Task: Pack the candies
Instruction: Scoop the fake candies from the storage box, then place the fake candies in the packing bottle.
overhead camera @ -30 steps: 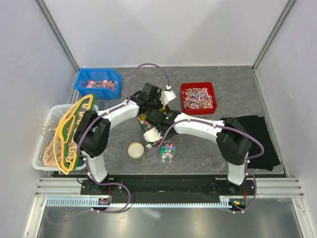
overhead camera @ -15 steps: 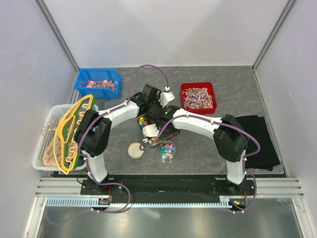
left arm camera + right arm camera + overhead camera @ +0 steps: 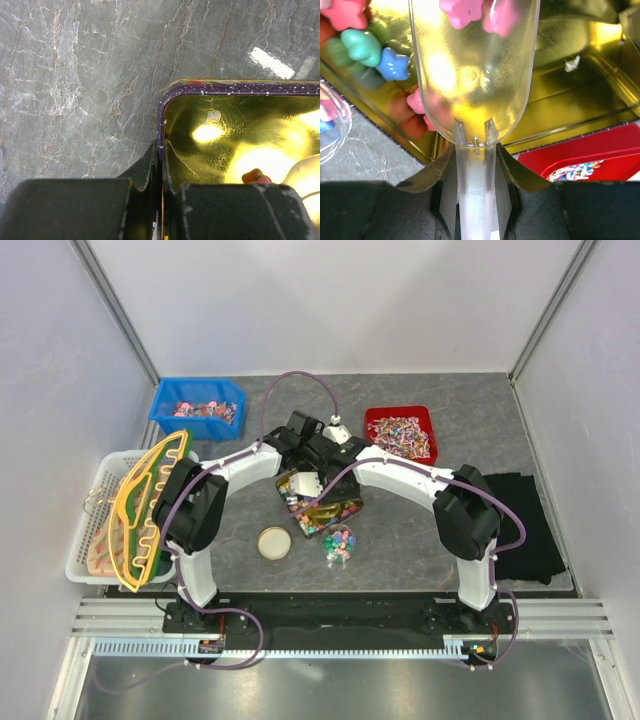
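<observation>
**Top view.** A gold-lined tin [image 3: 345, 502] sits at the table's centre, with loose candies [image 3: 318, 522] heaped in its near half. The left arm [image 3: 235, 465] reaches in from 9 o'clock and the right arm [image 3: 400, 475] from 3 o'clock. Both wrists crowd over the tin's far end. A small clear jar [image 3: 339, 543] stands just beside the tin at its 5 o'clock with some candies inside; how full it is, I cannot tell. A round lid [image 3: 273, 542] lies apart at 7 o'clock.

**Left wrist.** The left gripper [image 3: 161, 172] is pinched tight on the tin's purple speckled rim, one finger outside the wall and one inside.

**Right wrist.** The right gripper [image 3: 475, 167] is clamped on the handle of a clear scoop [image 3: 475, 75]. Two pink candies ride at the far end of the bowl. The scoop hangs over the tin, with more candies at 10 o'clock and the jar's rim at the 9 o'clock edge.

**Step, as judged.** This looks like moving the scoop into the tin to gather candies.
- After scooping, keep the bowl level or tipped slightly back so the candies do not roll off the lip.
- Then swing toward 5 o'clock and tip only once the lip is over the jar's mouth.
- The left grip should hold the tin steady.

**Surface and room.**
- The tabletop is grey and marbled, with glare patches.
- A blue bin [image 3: 198, 422] sits at 10 o'clock and a red bin [image 3: 400, 412] at 1 o'clock.
- A white basket [image 3: 88, 545] holding hangers [image 3: 140, 510] is at 9 o'clock, and a black cloth [image 3: 520, 525] at 3 o'clock.
- Plain white walls close in three sides.
</observation>
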